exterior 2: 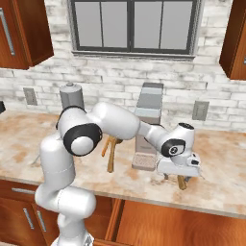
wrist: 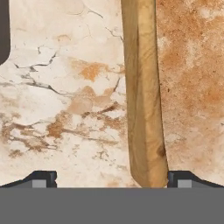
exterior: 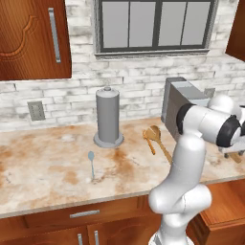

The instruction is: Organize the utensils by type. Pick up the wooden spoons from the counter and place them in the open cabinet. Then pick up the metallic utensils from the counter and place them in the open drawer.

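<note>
My gripper [wrist: 111,179] is open and low over the counter [wrist: 52,87], its jaws straddling a light wooden spoon [wrist: 142,96] that lies close to the right fingertip [wrist: 179,178]. From the base, the gripper [exterior 2: 178,177] hangs right of the grey machine, with that spoon's end [exterior 2: 181,182] poking out below it. A second wooden spoon [exterior: 154,136], with a round bowl and long handle, lies by the paper towel holder. A thin metal spoon [exterior: 91,162] lies left of centre. The open drawer [exterior 2: 182,221] juts out below the counter edge. A wall cabinet [exterior 2: 235,43] hangs at the upper right, its inside hidden.
A grey paper towel holder [exterior: 108,117] stands at mid-counter. A grey boxy machine [exterior: 184,105] stands against the brick wall just left of the gripper. A closed carved-door cabinet [exterior: 33,38] hangs at the upper left. Closed drawer fronts [exterior: 83,214] run below the counter.
</note>
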